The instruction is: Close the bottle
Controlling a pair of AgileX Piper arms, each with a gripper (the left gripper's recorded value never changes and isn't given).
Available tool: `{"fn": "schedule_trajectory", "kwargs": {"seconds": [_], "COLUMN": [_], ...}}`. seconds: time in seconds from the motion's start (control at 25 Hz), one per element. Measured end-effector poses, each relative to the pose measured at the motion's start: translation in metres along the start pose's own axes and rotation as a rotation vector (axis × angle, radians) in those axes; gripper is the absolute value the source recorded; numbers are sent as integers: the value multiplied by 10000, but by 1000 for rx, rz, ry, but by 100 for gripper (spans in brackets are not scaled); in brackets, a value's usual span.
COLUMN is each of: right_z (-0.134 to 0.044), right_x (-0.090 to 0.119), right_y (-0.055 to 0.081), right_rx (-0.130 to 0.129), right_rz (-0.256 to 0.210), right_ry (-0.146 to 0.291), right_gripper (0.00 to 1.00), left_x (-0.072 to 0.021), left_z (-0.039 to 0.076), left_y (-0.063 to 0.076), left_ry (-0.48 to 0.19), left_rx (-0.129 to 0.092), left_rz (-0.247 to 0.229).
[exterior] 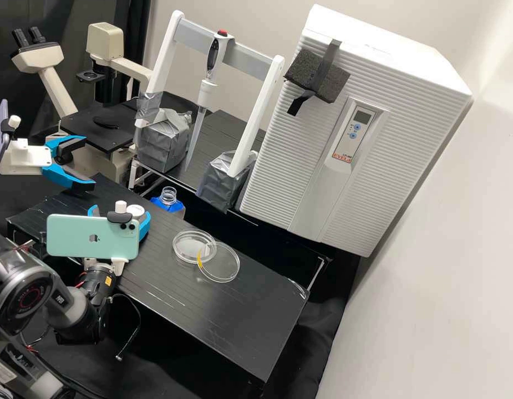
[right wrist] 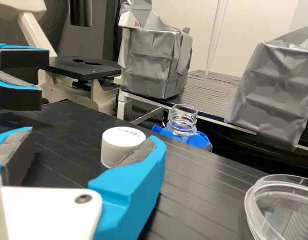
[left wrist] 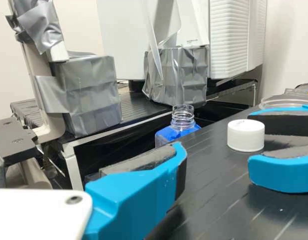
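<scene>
Bottle (exterior: 168, 199) stands uncapped just past the tabletop (exterior: 239, 310) edge. Left pincer (exterior: 85, 163) hangs wide open, empty, well apart from the bottle; right pincer (right wrist: 94, 137), open, straddles the cap (right wrist: 123, 145) near the bottle. An off-centre squeeze could flick the cap away; unheld, the bottle may tip.

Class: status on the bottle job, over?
Left gripper open, apart. Right gripper open around white round cap. Clear-necked blue bottle uncapped. Clear petri dishes aside.

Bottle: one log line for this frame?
bottle uncapped, past bench edge | cap loose on bench | right gripper open astride cap | left gripper open, away from cap
</scene>
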Motion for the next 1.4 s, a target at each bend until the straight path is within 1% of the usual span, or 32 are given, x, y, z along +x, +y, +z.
{"fn": "schedule_trajectory", "kwargs": {"seconds": [0.12,1.08,1.12,1.2,1.24,1.28,1.32,1.4], "right_z": [11,9,6,0,-2,-7,-10,-14], "right_x": [-4,15,16,20,22,26,27,34], "right_y": [9,35,32,30,31,29,27,23], "right_rx": [0,-6,-6,-15,-27,-44,-48,-43], "right_rz": [6,13,12,14,18,19,19,21], "right_ry": [-7,-2,0,1,-1,1,1,0], "right_gripper": [0,0,100,100,100,100,100,100], "left_x": [0,-3,-3,-3,-7,-17,-23,-33], "left_z": [0,1,1,1,2,6,8,11], "left_y": [0,-5,-5,-5,-10,-25,-33,-48], "left_ry": [0,0,0,0,1,1,2,3], "left_rx": [0,-1,-1,-1,-2,-5,-7,-9], "left_rz": [0,-2,-2,-2,-3,-9,-12,-17]}}
